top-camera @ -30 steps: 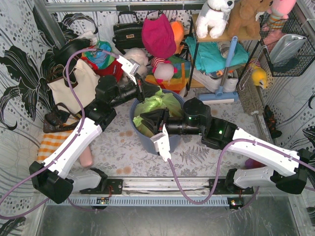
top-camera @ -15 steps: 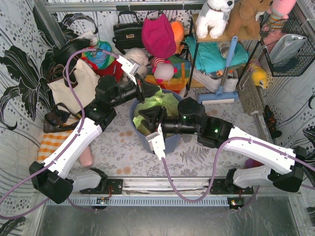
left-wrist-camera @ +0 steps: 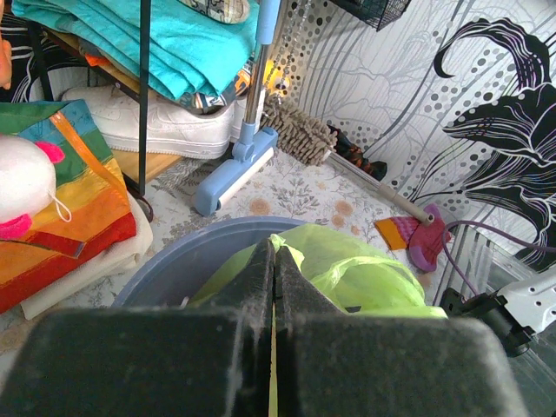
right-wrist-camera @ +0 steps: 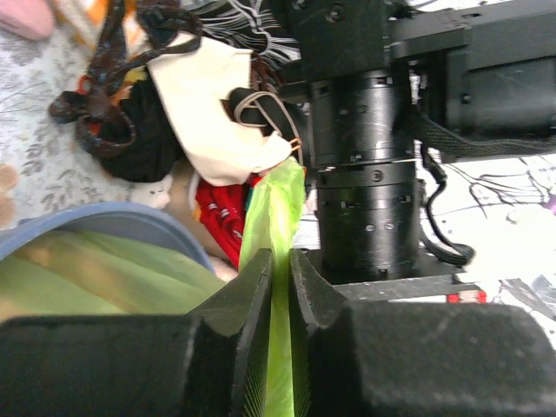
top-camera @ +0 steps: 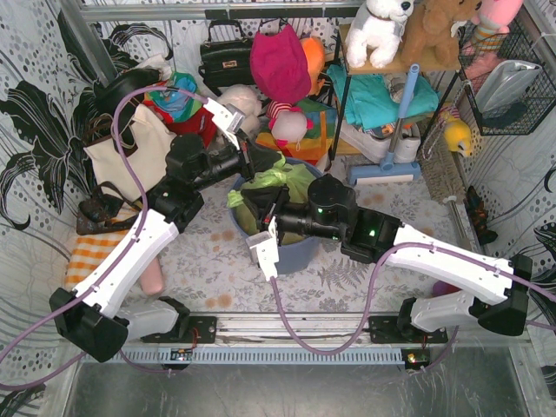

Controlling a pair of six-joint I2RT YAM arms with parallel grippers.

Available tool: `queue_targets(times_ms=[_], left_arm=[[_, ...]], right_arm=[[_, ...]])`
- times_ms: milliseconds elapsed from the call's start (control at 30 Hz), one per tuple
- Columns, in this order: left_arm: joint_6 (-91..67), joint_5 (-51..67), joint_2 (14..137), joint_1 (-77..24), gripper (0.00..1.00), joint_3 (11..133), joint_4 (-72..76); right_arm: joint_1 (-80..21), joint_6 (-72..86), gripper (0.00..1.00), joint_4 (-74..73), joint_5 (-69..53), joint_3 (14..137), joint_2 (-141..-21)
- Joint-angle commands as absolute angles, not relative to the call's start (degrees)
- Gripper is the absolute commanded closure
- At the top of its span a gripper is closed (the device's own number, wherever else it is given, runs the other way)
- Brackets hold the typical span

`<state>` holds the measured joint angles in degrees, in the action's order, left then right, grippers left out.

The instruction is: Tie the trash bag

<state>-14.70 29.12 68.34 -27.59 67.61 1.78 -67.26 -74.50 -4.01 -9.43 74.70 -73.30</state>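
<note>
The left gripper (left-wrist-camera: 273,261) is pressed together above the far rim of the bin (left-wrist-camera: 174,261), and a thin sliver of green film shows between its pads, so it appears to be pinching one gathered edge of the trash bag (left-wrist-camera: 356,269). The right gripper (right-wrist-camera: 280,287), over the bin's left side, is closed on a second strip of the same film, which runs taut and narrow out of its jaws. The rest of the bag sits down inside the bin, filling it to the rim, and the bin stands on the counter (top-camera: 217,269) between the two arms. The main risk, as I judge it, is the thin plastic. If the two strips are pulled apart or crossed too hard, the film could tear or slide out from between the pads. An upward tug could also drag the bag out of the bin or tip the bin. With both grippers crowded over one rim, crossing the strips could knock them together.
</note>
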Motion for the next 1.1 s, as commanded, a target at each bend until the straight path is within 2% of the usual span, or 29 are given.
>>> queue_targets(times_ms=[0,67,300,400,533,733,1067], left_arm=[[-14.0,28.8,66.9,-27.2,1.0,67.6,4.3],[-14.1,28.8,66.8,-27.2,1.0,67.6,4.4],[-14.0,28.9,66.4,-27.2,1.0,67.3,4.5],[-14.1,28.8,66.4,-27.2,1.0,67.2,4.4],[-14.1,29.1,66.5,-27.2,1.0,67.3,4.4],[-14.1,29.0,66.4,-27.2,1.0,67.1,4.6],[-14.1,28.8,66.9,-27.3,1.0,66.4,5.4]], right_arm=[[-68.5,-77.4,0.9,5.7,-4.1,73.1,-73.7],[-68.8,-78.0,0.89,6.7,-2.7,73.4,-74.4],[-70.2,-80.6,0.71,8.9,2.1,73.0,-76.4],[-70.8,-81.6,0.68,10.6,4.2,71.9,-77.1],[-71.7,-84.4,0.77,14.3,6.9,70.5,-78.1],[-73.2,-87.0,0.99,22.0,7.5,67.9,-78.8],[-73.4,-60.5,1.0,27.0,-10.1,62.0,-67.7]])
